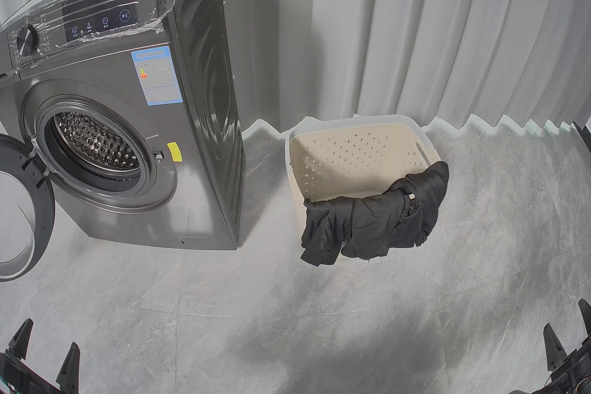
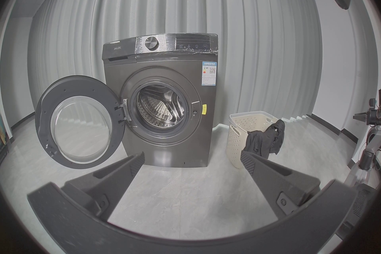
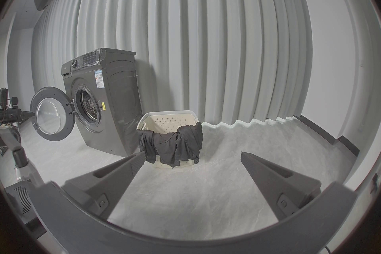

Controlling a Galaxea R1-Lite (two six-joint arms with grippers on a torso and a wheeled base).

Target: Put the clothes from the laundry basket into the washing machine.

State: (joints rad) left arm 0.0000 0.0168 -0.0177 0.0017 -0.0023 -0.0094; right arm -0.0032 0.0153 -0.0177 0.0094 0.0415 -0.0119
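Observation:
A grey front-loading washing machine point(image 1: 123, 106) stands at the left, its round door point(image 1: 18, 210) swung wide and the steel drum point(image 1: 95, 140) bare inside. To its right a cream laundry basket point(image 1: 351, 149) sits on the floor. Black clothes point(image 1: 375, 217) hang over the basket's near rim and down its outside. My left gripper point(image 1: 44, 352) is low at the near left, open and holding nothing. My right gripper point(image 1: 569, 330) is low at the near right, also open, far from the basket. The wrist views show the machine point(image 2: 166, 104), the basket point(image 3: 168, 122) and the clothes point(image 3: 172, 145) well beyond the fingers.
Pale marble-look floor point(image 1: 295, 315) spreads between me and the basket. White curtains point(image 1: 400, 13) hang along the back wall behind machine and basket. The open door juts out toward the near left.

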